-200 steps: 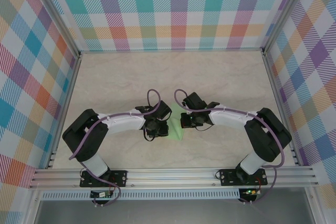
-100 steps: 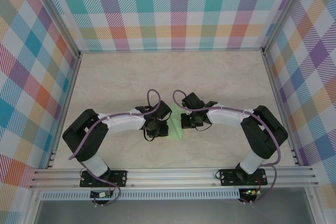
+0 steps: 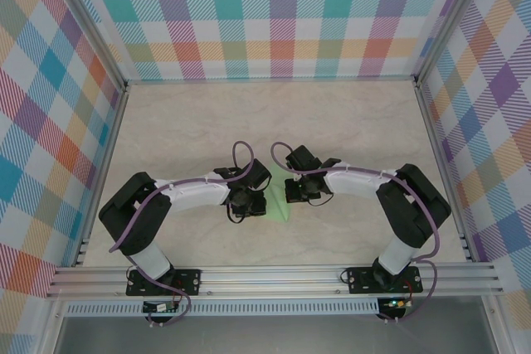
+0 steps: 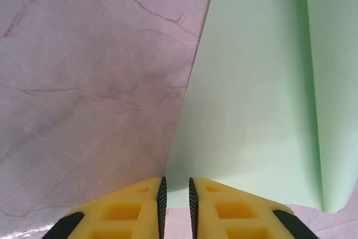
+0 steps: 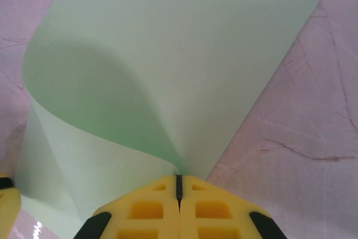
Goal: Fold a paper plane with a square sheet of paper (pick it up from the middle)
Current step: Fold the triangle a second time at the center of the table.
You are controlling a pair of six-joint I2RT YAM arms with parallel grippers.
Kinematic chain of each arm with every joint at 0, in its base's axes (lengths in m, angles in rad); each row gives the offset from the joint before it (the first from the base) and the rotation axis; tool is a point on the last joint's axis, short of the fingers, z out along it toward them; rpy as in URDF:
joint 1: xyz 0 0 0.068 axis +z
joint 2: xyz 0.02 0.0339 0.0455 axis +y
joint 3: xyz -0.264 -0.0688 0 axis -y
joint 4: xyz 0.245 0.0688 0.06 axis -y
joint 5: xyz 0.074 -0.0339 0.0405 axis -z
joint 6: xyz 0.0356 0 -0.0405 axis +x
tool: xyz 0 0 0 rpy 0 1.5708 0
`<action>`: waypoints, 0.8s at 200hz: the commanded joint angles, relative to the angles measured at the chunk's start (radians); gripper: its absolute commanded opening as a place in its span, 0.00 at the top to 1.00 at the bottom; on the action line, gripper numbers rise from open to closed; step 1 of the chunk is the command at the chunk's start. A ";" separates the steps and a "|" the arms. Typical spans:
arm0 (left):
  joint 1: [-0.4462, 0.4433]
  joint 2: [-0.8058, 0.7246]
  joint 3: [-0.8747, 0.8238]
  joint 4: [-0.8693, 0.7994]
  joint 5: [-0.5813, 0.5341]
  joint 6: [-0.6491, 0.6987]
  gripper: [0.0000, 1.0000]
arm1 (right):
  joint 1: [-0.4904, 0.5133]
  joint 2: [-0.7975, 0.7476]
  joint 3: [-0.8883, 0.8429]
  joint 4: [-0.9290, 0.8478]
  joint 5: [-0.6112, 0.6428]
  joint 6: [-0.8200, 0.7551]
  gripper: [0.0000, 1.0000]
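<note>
The square sheet of paper (image 3: 279, 208), pale green, lies on the table between my two grippers. My right gripper (image 5: 179, 176) is shut on one edge of the sheet (image 5: 184, 54) and holds it lifted, so the paper curls over itself. In the top view that gripper (image 3: 292, 193) is at the sheet's right side. My left gripper (image 4: 175, 180) stands over the sheet's (image 4: 257, 99) near left corner, its jaws a narrow gap apart with nothing pinched between them. A straight fold line runs down the sheet's right part in the left wrist view. A paper plane is out of view.
The marble-patterned table (image 3: 274, 122) stretches behind the arms. Checked walls (image 3: 282, 14) close it in at the back and both sides. An aluminium rail (image 3: 274, 275) runs along the near edge by the arm bases.
My right gripper has moved a little to the left, taking the held paper edge with it. The left arm has stayed still.
</note>
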 commanded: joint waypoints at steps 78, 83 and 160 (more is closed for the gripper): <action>-0.005 0.014 0.027 -0.017 0.013 0.017 0.80 | -0.001 0.019 0.030 -0.025 0.015 -0.020 0.96; -0.004 0.013 0.027 -0.017 0.013 0.017 0.80 | -0.001 0.017 0.032 -0.028 0.018 -0.021 0.96; -0.004 0.012 0.023 -0.015 0.013 0.017 0.80 | -0.001 0.016 0.049 -0.037 0.005 -0.032 0.96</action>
